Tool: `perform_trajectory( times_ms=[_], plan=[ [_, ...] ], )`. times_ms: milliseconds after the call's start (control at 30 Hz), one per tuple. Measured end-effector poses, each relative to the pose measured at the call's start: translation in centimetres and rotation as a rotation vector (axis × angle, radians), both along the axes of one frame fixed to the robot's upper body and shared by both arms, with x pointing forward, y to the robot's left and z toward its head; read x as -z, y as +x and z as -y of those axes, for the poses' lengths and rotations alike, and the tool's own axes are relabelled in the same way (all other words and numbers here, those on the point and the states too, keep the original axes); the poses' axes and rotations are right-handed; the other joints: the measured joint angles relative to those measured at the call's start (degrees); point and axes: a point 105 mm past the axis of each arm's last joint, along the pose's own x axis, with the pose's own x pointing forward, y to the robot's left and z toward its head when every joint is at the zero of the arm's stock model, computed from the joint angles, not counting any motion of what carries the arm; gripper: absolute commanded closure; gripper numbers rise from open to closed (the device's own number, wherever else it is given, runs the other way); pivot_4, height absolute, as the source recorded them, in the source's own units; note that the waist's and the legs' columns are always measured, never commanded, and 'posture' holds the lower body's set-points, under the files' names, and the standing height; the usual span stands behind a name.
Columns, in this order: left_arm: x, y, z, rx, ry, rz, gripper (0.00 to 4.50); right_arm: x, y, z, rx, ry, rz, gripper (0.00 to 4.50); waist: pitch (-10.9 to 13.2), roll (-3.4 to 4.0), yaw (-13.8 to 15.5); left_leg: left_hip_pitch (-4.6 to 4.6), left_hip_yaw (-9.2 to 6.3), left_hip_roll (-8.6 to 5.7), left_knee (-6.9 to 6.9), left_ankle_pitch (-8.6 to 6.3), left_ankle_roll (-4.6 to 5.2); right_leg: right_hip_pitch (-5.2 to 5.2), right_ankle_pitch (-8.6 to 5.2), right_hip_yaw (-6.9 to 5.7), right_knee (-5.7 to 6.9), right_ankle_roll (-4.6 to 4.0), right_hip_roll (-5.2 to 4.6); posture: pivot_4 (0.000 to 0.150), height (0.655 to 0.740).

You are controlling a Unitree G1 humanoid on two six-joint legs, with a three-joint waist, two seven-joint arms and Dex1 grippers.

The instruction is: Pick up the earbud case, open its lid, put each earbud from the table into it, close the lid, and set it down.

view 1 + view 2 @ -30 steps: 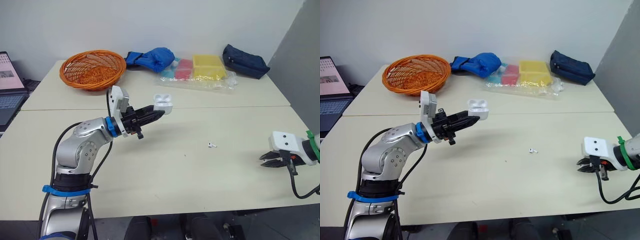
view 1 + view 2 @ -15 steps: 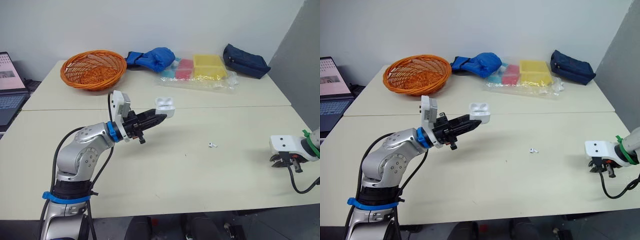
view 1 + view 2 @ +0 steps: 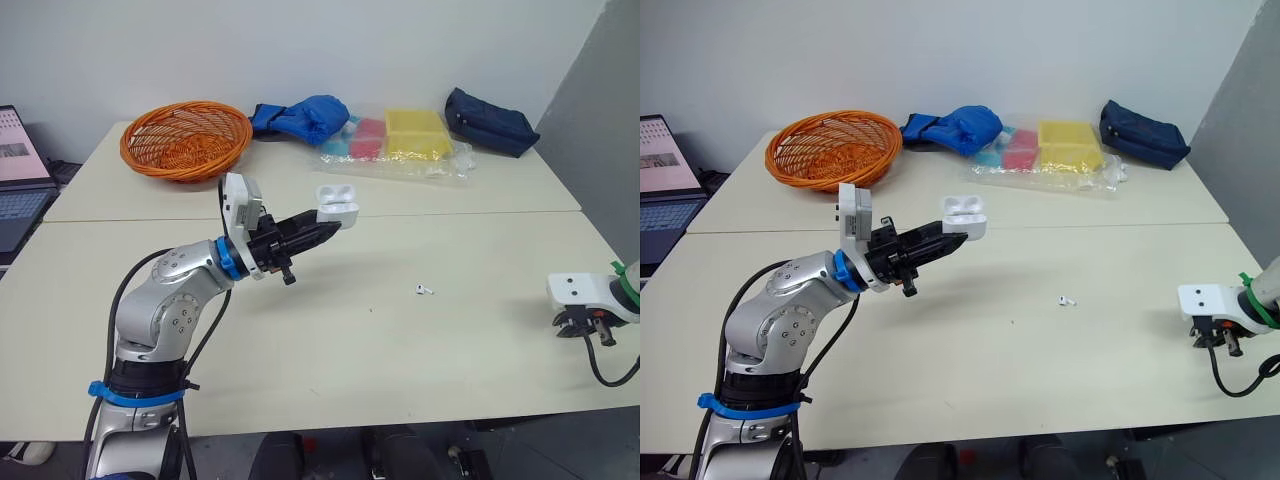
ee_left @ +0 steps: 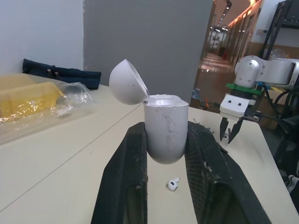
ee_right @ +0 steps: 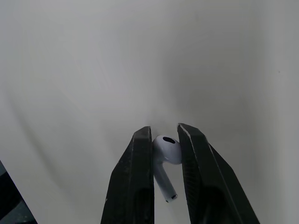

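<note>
Far to the left of the left tool there is a laptop (image 3: 15, 190). An orange basket (image 3: 185, 138) sits on the counter (image 3: 350, 350), behind the left tool and a bit to its left.

The left tool (image 3: 322, 231) is up in the air over the counter. Its two black fingers (image 4: 131, 158) pinch the white earbud case (image 4: 166, 133) from both sides. The case stands up straight between them. Its lid (image 4: 127, 88) is flipped open and tips back on one side.

Behind this tool, along the far side of the counter, are a blue bag (image 3: 300, 115), then a see-through bag (image 3: 400, 145) with pink and yellow boxes in it, then a dark blue pouch (image 3: 490, 122).

A loose earbud (image 3: 424, 290) lies on the counter between the two tools. It is to the right of the left tool and touches nothing else.

The right tool (image 5: 164, 135) is down low near the right end of the counter, well apart from the case. Its fingers are pressed onto the other earbud (image 5: 167, 150), one on each side. The round head sits between the fingertips and the stem points back toward the tool.
</note>
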Motion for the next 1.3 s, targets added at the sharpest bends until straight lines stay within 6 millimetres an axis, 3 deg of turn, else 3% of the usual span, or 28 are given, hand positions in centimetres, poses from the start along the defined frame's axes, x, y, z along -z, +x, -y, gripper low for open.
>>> perform_trajectory(
  times_ms=[333,567,900,1300],
  plan=[
    [0.4,0.0,0.1,-0.007,-0.004,-0.017,3.77,0.8,0.7,-0.1,0.002,0.022,0.010,4.08,0.0,0.00,0.0,0.02,0.06,0.00,0.00,0.00,0.00,0.01,0.02,0.05,0.01,0.02,0.00,0.150,0.7400],
    [0.4,-0.1,0.1,-0.004,-0.003,-0.018,3.77,0.8,0.8,-0.1,-0.002,0.022,0.020,1.73,0.0,0.00,0.0,0.04,0.07,0.01,0.01,0.00,0.00,0.02,0.03,0.04,0.01,0.04,0.00,0.150,0.7400],
    [0.4,-0.1,0.2,-0.002,-0.002,-0.019,3.77,0.8,0.7,0.0,-0.009,0.020,0.021,1.73,0.0,0.00,0.0,0.04,0.10,0.00,0.03,0.00,0.00,0.03,0.05,0.06,0.01,0.07,-0.01,0.150,0.7400],
    [0.4,-0.1,0.2,-0.002,-0.001,-0.019,3.77,0.8,-0.3,1.5,0.030,-0.016,-0.020,1.73,0.0,0.01,-0.1,0.08,0.16,0.01,0.02,0.00,0.00,0.02,0.06,0.09,0.03,0.08,-0.01,0.150,0.7400]
  ],
)
